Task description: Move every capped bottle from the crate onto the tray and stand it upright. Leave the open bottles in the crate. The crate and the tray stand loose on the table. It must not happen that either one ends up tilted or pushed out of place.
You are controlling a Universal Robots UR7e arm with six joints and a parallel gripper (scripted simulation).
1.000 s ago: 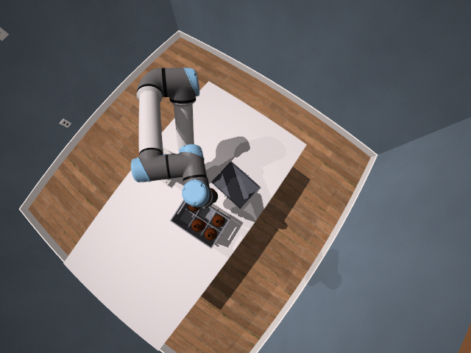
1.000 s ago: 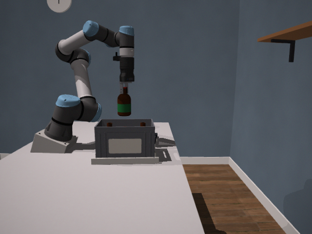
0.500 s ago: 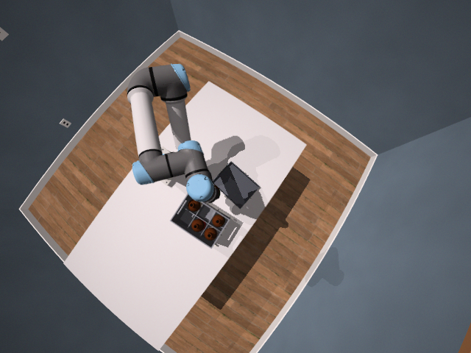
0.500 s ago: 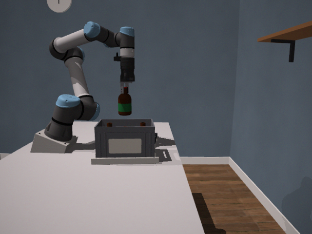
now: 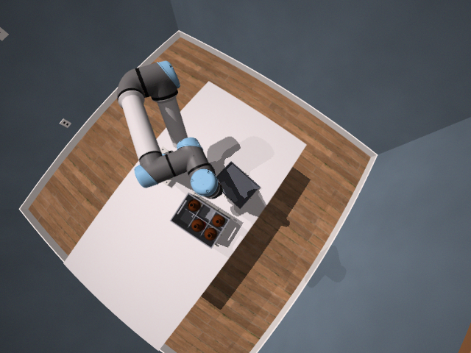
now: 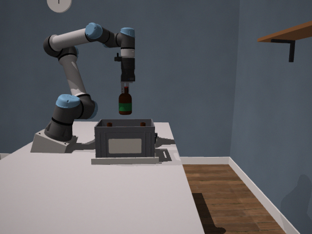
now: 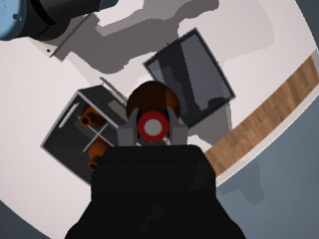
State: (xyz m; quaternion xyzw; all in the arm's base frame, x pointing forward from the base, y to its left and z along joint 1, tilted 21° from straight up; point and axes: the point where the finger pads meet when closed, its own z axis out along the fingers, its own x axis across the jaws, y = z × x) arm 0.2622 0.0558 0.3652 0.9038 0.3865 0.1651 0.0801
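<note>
My gripper is shut on the neck of a brown capped bottle with a red cap and green label. The bottle hangs upright, above crate height; in the wrist view it is between the crate and the tray. The grey crate holds several brown bottles, among them these two; their necks look dark and uncapped. Two compartments look empty. The dark grey tray lies beside the crate with no bottle on it. The exterior view hides most of the tray.
The crate stands close to the table's long edge, with a low pale strip along its base. The robot's base is on the other side. A wall shelf is at the right, away from the arm.
</note>
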